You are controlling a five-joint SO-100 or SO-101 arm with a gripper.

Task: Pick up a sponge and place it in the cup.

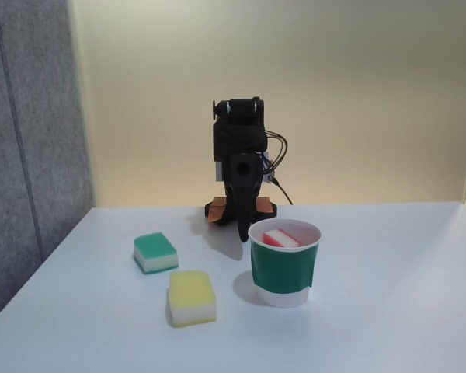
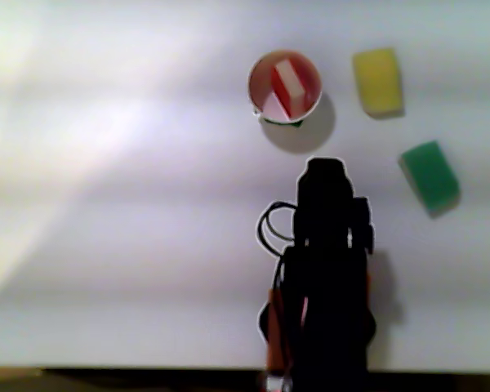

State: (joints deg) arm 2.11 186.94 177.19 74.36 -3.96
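The red sponge with its white layer [image 1: 280, 238] lies tilted inside the cup [image 1: 283, 270], a white paper cup with a wide dark green band standing in the middle of the white table. From above, the sponge [image 2: 284, 86] rests diagonally within the cup's rim [image 2: 251, 82]. My gripper [image 1: 241, 231] hangs behind the cup, pointing down at the table with its fingers together and nothing between them. The black arm is folded upright over its base. In the view from above, the gripper [image 2: 325, 170] is a dark shape just below the cup.
A green-and-white sponge [image 1: 155, 252] [image 2: 430, 175] and a yellow-and-white sponge [image 1: 192, 298] [image 2: 377, 80] lie on the table to the cup's left in the fixed view. A grey panel stands at the left edge. Cables trail from the arm's base.
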